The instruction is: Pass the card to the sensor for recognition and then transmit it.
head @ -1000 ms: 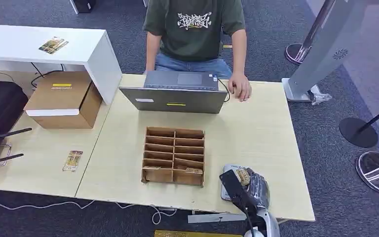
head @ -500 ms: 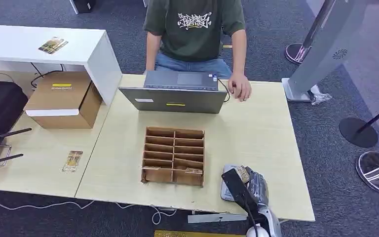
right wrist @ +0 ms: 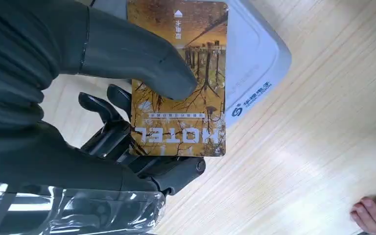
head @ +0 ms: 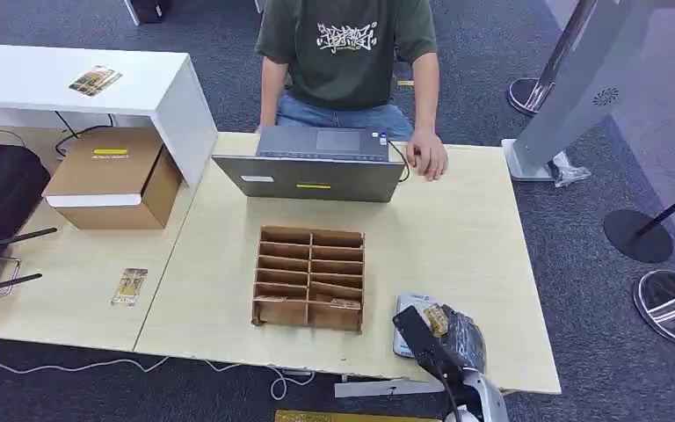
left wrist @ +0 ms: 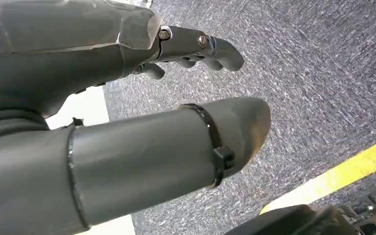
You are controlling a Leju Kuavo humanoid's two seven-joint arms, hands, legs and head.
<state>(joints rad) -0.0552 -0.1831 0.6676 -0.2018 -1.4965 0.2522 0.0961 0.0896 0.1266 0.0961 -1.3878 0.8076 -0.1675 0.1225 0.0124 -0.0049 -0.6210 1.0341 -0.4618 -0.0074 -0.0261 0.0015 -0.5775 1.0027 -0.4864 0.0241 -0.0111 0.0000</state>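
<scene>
Near the tabletop (head: 475, 255)'s front edge stood a wooden compartment organizer (head: 308, 278). At the far edge, an open laptop (head: 315, 164), with a person (head: 345, 53) seated behind it, one hand (head: 428, 155) resting on the tabletop. Toward the left, a cardboard box (head: 116, 178) and a loose card (head: 129, 286).

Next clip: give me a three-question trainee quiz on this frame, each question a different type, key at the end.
1. True or false: the right hand holds the hotel card over the white card reader.
2. Multiple choice: the wooden slotted organizer sits A) on the cardboard box, B) between laptop and robot, C) on the floor.
3. Fill in: a second card lies on the ______ table.

Key: 1 true; 2 B; 3 left
</scene>
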